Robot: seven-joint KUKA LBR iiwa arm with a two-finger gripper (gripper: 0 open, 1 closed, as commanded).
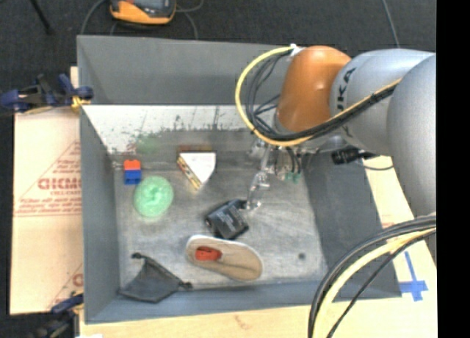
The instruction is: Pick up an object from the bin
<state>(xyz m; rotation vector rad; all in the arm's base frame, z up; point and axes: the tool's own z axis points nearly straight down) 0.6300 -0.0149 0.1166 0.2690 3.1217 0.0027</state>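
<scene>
Grey bin floor [294,234] holds a small black object [226,219] near the middle, with the claw [256,188] just beside its upper right; spread or pressed together, I cannot tell. Centring over it before descending would seem wise.

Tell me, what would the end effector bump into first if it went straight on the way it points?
Probably the small black object, lying just down-left of the end effector. Depth is unclear, so it could miss.
</scene>
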